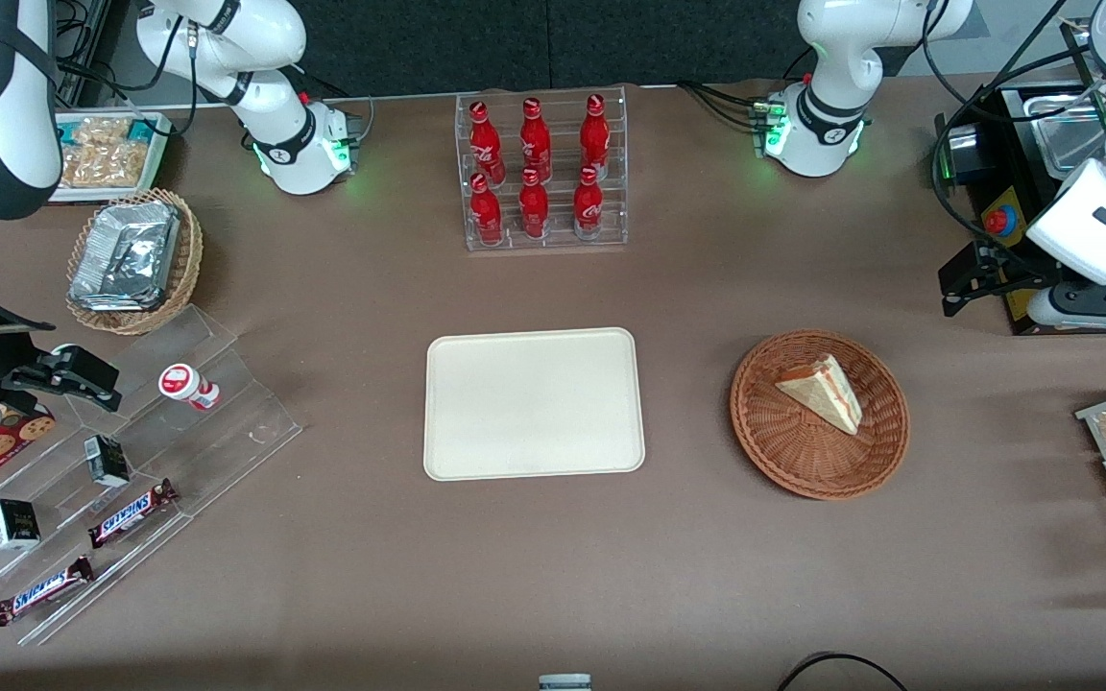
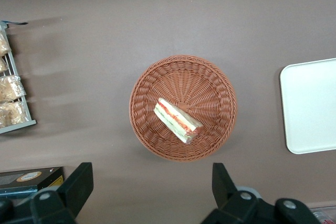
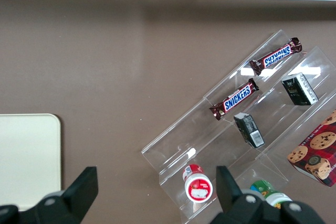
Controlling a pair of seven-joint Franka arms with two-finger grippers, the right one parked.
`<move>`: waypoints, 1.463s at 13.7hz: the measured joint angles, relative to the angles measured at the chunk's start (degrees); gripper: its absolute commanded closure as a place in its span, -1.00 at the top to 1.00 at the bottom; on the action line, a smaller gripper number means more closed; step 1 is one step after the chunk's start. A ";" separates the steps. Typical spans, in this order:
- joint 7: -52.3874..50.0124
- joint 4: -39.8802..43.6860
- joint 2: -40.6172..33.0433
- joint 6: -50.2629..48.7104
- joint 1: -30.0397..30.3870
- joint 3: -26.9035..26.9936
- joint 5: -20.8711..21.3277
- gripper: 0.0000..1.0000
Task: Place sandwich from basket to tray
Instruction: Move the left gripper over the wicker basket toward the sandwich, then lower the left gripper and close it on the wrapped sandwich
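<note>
Pincer [image 2: 149,192] of the left arm: we find it held high above the desk [image 1: 687,576] with fingers [image 2: 79,184] spread wide and holding nothing. We note the sandwich [image 1: 823,391] lying on its side in the reddish-brown wicker basket [image 1: 793,461], filling edge visible. We record the cream tray [image 1: 534,403] bare beside the basket, well apart from it.
</note>
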 measured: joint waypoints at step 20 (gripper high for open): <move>-51.60 -24.06 7.82 25.72 -1.92 -1.00 -2.79 1.00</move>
